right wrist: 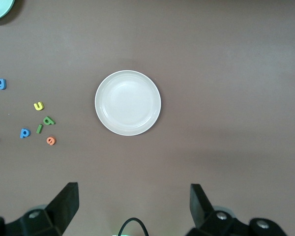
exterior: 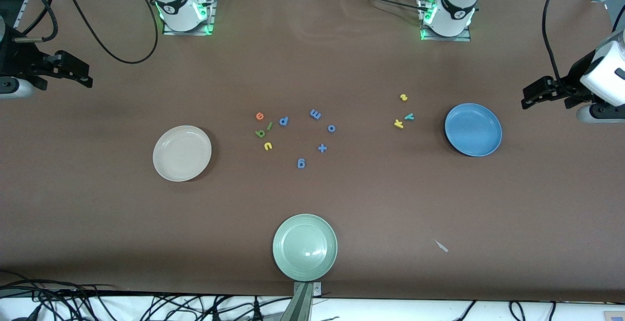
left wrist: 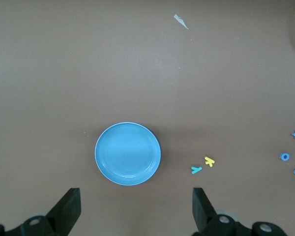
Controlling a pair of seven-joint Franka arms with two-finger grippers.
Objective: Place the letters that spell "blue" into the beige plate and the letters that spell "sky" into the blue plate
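You had two clusters to split between the arms. The orange e (exterior: 260, 116), green l (exterior: 269, 126), green b (exterior: 260, 134) and yellow u (exterior: 268, 146) lay on the table just beside the beige plate (exterior: 168, 167), toward the right arm's end. The yellow s (exterior: 403, 97), teal y (exterior: 409, 117) and yellow k (exterior: 398, 124) lay near the blue plate (exterior: 464, 142), toward the left arm's end. Both plates held nothing. The right gripper (right wrist: 132, 206) hung high over its end, fingers released and empty; the left gripper (left wrist: 136, 209) likewise. So each arm was nearer its own word.
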